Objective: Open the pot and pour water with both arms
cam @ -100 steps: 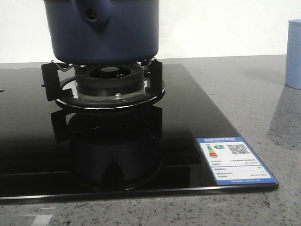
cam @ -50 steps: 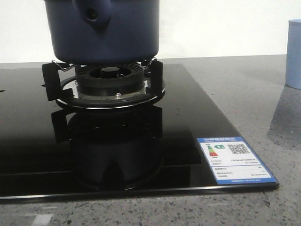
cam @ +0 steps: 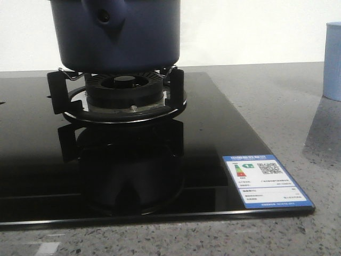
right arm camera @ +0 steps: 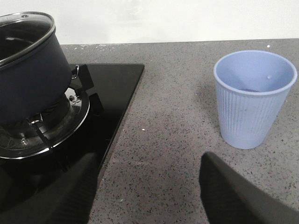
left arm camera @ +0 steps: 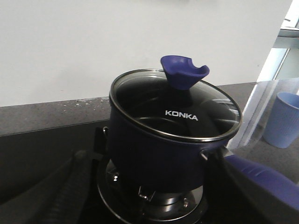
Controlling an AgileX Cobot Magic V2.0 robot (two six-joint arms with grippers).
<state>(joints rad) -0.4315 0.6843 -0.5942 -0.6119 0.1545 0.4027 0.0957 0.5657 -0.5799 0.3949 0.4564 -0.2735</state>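
Note:
The dark navy pot [cam: 120, 37] sits on the burner grate [cam: 120, 96], its handle stub with a round hole [cam: 104, 16] facing the camera. In the left wrist view the pot [left arm camera: 159, 149] carries a glass lid [left arm camera: 187, 112] marked KONKA with a blue knob [left arm camera: 183, 72], and its blue handle [left arm camera: 261, 182] points to the side. My left gripper [left arm camera: 145, 205] is open, its dark fingers [left arm camera: 60, 191] low on either side of the pot and short of it. My right gripper [right arm camera: 147, 175] is open and empty over the grey counter, between the stove and the cup. Neither gripper shows in the front view.
A pale blue ribbed cup [right arm camera: 254, 100] stands upright on the speckled counter [right arm camera: 177, 102] to the right of the stove, also at the front view's right edge [cam: 333, 61]. The black glass cooktop [cam: 213, 133] carries a label sticker [cam: 266, 181] at its front right corner. A white wall stands behind.
The pot, lid and cup have not moved. The shadow on the counter at the right has shifted very slightly.

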